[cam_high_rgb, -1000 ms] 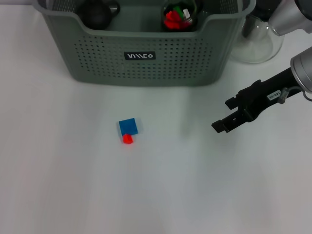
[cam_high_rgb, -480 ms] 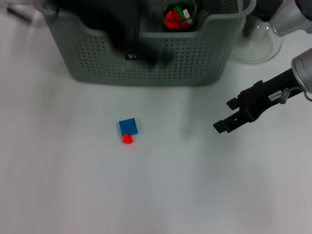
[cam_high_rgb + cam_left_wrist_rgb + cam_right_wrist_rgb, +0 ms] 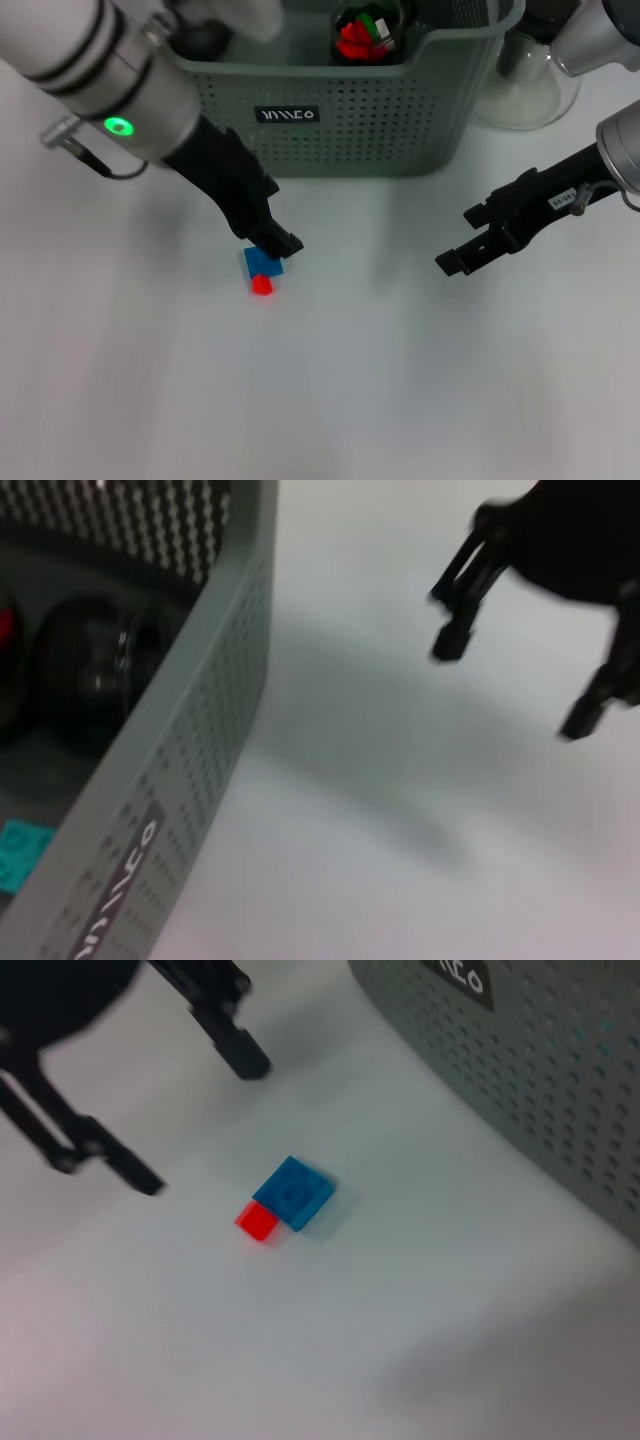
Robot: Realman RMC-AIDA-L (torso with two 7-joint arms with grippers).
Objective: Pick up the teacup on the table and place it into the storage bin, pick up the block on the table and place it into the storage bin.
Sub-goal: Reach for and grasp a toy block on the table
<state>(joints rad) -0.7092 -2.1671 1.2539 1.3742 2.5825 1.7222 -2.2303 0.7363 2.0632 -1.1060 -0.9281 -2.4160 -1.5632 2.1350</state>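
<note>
The block (image 3: 262, 266), a blue piece with a small red piece stuck to it, lies on the white table in front of the storage bin (image 3: 300, 130); the right wrist view shows the block (image 3: 290, 1192) too. My left gripper (image 3: 275, 220) hangs just over the block's far edge, open, with nothing between its fingers (image 3: 240, 1055). A dark round teacup (image 3: 90, 675) sits inside the storage bin (image 3: 200, 740). Off to the right, my right gripper (image 3: 462, 238) hovers above the table, open and empty.
A clear glass pot (image 3: 525, 85) stands right of the bin. Inside the bin are also a dark cup holding red and green items (image 3: 362, 35) and a teal piece (image 3: 18, 852). Bare white table lies in front.
My left arm has swung in over the bin and down toward the block, ending just above it. The right gripper has barely moved. The block has stayed put.
</note>
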